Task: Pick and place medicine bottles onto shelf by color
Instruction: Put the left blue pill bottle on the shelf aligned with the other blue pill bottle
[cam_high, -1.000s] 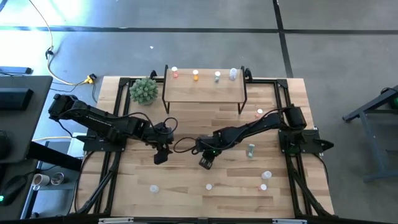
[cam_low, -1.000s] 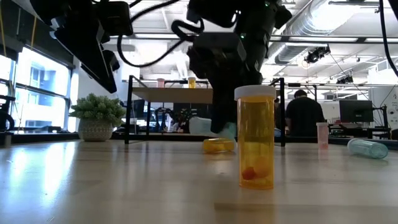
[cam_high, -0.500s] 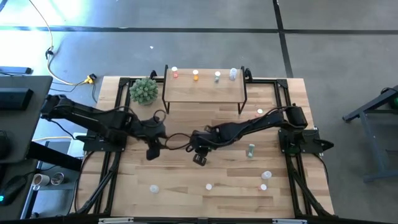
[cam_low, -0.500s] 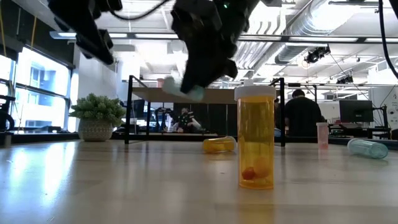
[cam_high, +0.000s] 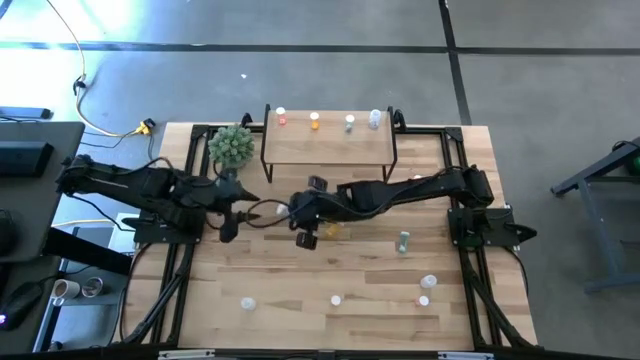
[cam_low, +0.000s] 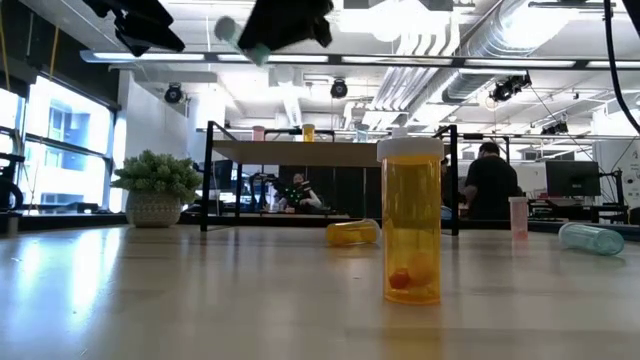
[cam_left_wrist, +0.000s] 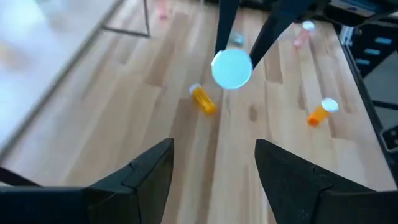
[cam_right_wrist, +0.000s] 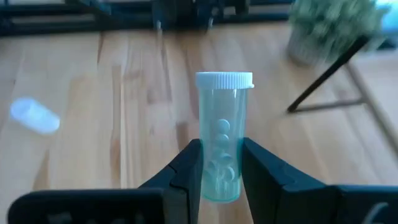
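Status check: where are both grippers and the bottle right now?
Right gripper shut on pale green bottle, lifted over table centre. Left gripper open, empty, facing it. Orange bottle lying on table below; shelf not blocked.

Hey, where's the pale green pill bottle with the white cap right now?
The green bottle is pinched between the right gripper fingers, lifted above the middle of the table in front of the shelf, with an orange bottle lying just beneath.
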